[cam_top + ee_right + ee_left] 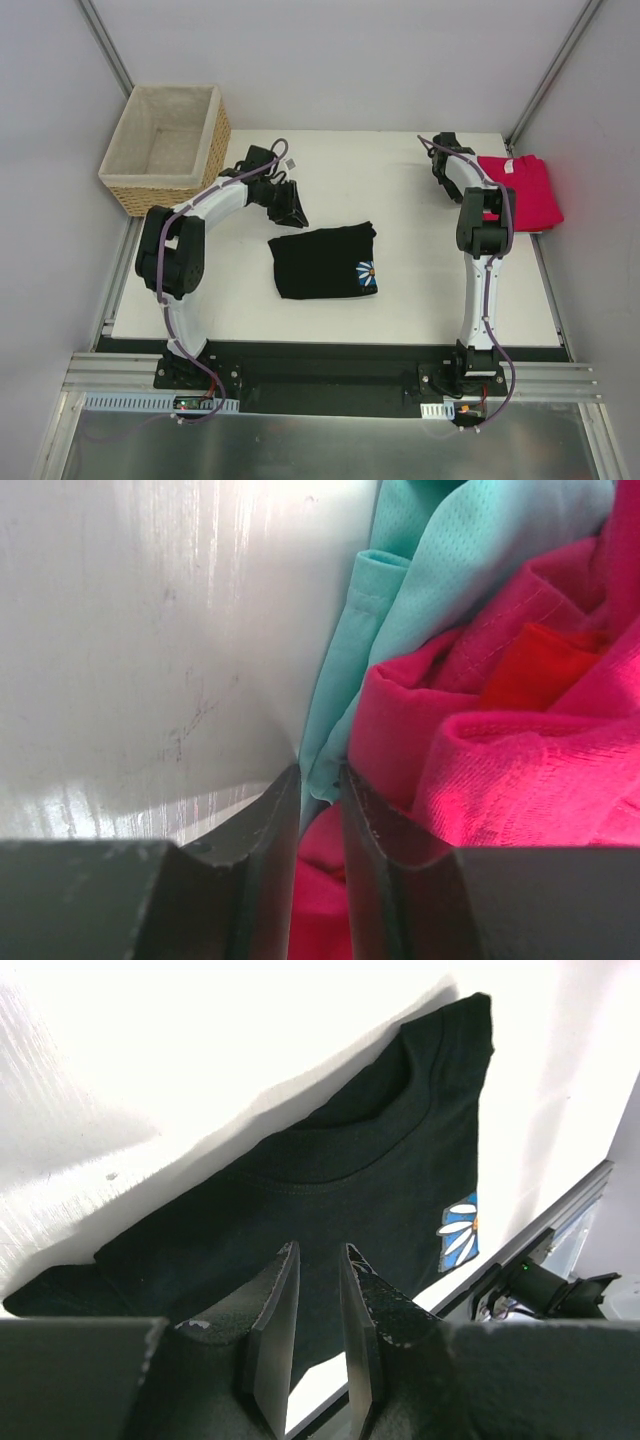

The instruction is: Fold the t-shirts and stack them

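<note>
A black t-shirt (323, 262) lies folded at the table's middle, its blue daisy print (366, 272) at the near right corner. My left gripper (293, 212) hovers just behind its left end. In the left wrist view the shirt (330, 1170) and print (460, 1232) lie beyond that gripper (320, 1248), whose jaws stand a narrow gap apart with nothing between them. The pinkish-red t-shirt (525, 190) lies folded at the back right. My right gripper (441, 165) is at its left edge. Seen from the right wrist, this gripper (320, 770) is narrowly open, with loose red folds (520, 770) in the gap.
A wicker basket (170, 188) with pale lining stands at the back left corner. A teal cloth (440, 550) lies with the red shirt in the right wrist view. Grey walls close in both sides, and the red shirt reaches the table's right edge.
</note>
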Action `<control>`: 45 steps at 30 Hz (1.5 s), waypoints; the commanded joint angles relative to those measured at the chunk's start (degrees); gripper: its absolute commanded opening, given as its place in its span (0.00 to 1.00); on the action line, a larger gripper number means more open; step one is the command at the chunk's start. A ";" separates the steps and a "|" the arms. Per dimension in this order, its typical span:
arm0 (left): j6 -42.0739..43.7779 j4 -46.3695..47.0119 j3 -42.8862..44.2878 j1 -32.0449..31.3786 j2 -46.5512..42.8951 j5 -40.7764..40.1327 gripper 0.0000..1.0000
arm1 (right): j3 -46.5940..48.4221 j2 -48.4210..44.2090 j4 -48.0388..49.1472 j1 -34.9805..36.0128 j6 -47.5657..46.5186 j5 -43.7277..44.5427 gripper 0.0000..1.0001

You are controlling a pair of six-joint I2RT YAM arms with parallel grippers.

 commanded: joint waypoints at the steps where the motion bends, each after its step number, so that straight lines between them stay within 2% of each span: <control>1: 0.50 -0.41 2.96 1.05 -1.59 2.60 0.22 | 1.33 1.83 -2.35 -1.12 -0.59 -0.10 0.27; 7: 0.41 -0.85 3.75 2.20 -3.87 3.31 0.22 | 1.51 2.18 -3.23 -1.38 -0.50 -0.89 0.25; 9: 0.23 -1.03 3.84 2.72 -4.40 3.57 0.22 | 2.21 2.53 -3.58 -1.38 -0.50 -1.24 0.18; 11: 0.14 -1.20 4.01 3.07 -4.84 3.75 0.22 | 2.65 2.89 -4.20 -1.38 -0.24 -1.33 0.04; 12: 0.14 -1.29 4.10 3.16 -5.02 3.84 0.22 | 3.00 2.98 -4.29 -1.38 -0.15 -1.24 0.00; 18: -0.12 -1.38 4.28 3.43 -5.90 3.57 0.21 | 4.49 1.14 -7.44 -0.77 3.70 -4.40 0.01; 23: -0.82 -1.47 4.28 3.43 -6.07 3.57 0.19 | 4.24 -3.52 -10.79 2.83 8.28 -11.16 0.00; 26: -0.74 -1.47 4.01 3.43 -6.95 3.05 0.19 | 4.67 -3.88 -12.37 6.08 9.51 -12.22 0.00; 32: -0.12 -1.38 3.05 3.78 -8.44 2.43 0.18 | 3.97 -4.14 -15.01 11.18 12.68 -14.07 0.00; 36: 0.41 -1.38 2.08 3.87 -9.23 2.34 0.18 | 3.88 -3.27 -14.66 12.68 13.12 -9.25 0.01; 39: 0.67 -1.38 1.29 4.22 -9.94 2.25 0.19 | 5.98 -1.42 -15.27 11.37 12.33 -4.33 0.06; 42: 0.85 -1.38 0.85 4.57 -10.03 2.25 0.19 | 8.45 0.25 -15.54 8.38 12.50 -3.00 0.23; 43: 0.85 -1.38 0.94 4.66 -9.94 2.34 0.18 | 9.15 0.34 -15.45 6.55 12.68 -3.09 0.32; 45: 0.85 -1.47 1.29 4.83 -9.15 2.52 0.19 | 9.59 0.34 -15.36 4.17 12.68 -3.35 0.38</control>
